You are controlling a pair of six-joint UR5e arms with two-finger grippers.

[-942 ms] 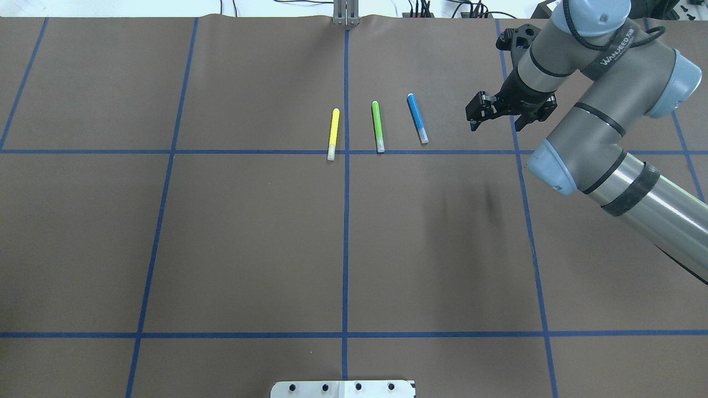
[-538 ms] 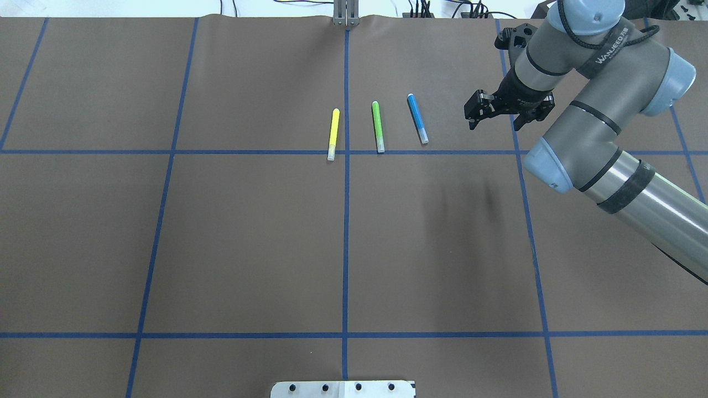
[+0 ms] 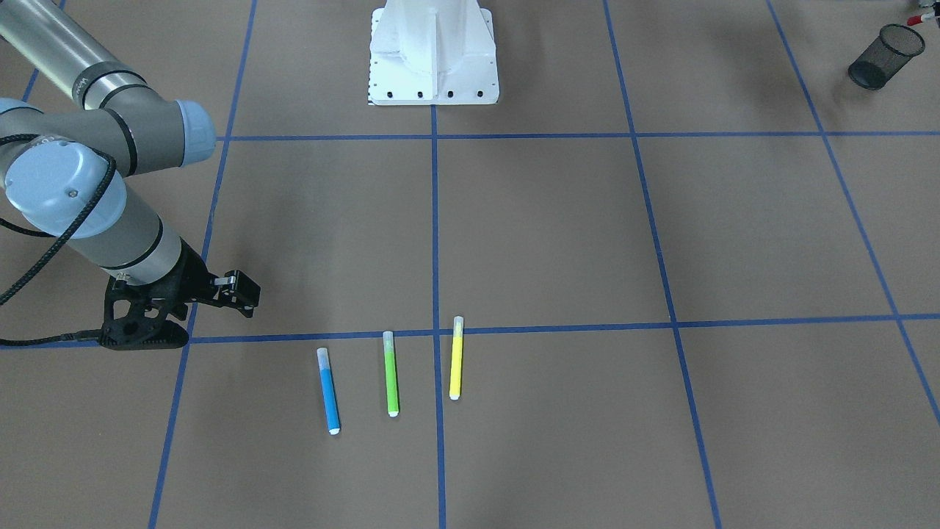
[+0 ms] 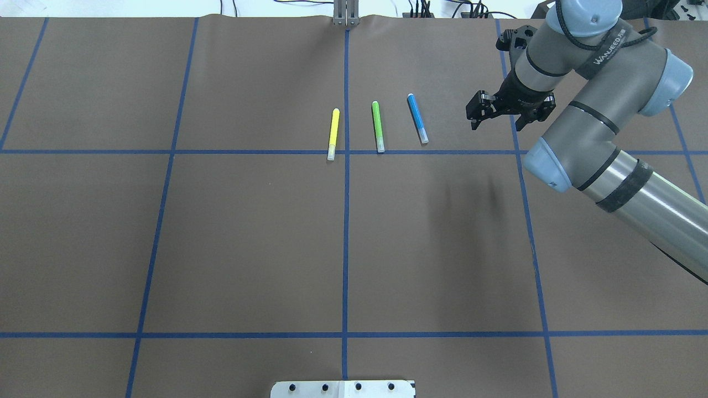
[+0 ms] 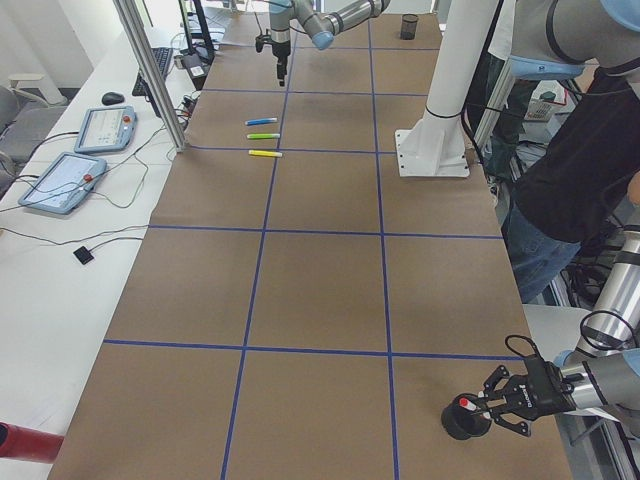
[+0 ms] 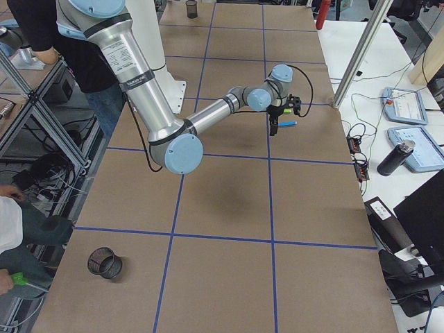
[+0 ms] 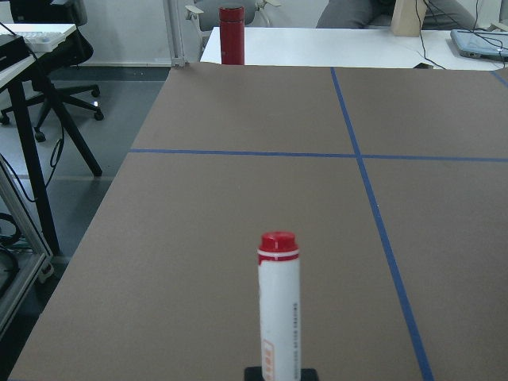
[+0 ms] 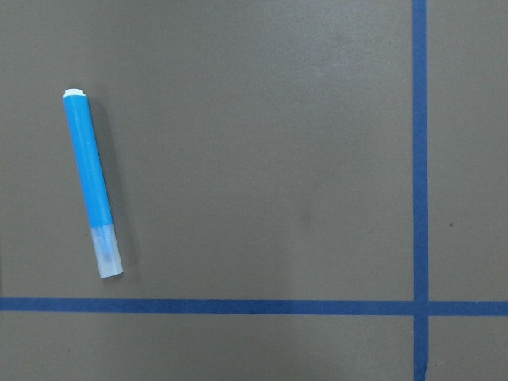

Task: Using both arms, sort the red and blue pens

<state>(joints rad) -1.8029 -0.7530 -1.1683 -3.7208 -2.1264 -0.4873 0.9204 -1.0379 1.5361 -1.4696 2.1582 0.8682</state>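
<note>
The blue pen (image 4: 417, 118) lies flat on the brown mat, third in a row of pens, its pale cap toward the robot. My right gripper (image 4: 495, 124) hovers open and empty to the right of it; the right wrist view has the blue pen (image 8: 93, 190) at its left. The red pen (image 7: 279, 309), a white barrel with a red cap, sticks out from my left gripper (image 5: 500, 405), which is shut on it. In the exterior left view the red pen (image 5: 472, 405) has its red end above a black mesh cup (image 5: 460, 422).
A green pen (image 4: 378, 126) and a yellow pen (image 4: 333, 134) lie parallel to the blue one. The white pedestal (image 3: 433, 51) stands at the robot's base. A second mesh cup (image 6: 104, 262) sits near the table's right end. A person stands beside the table.
The right arm has barely moved, its gripper still open beside the blue pen. The pens have not moved.
</note>
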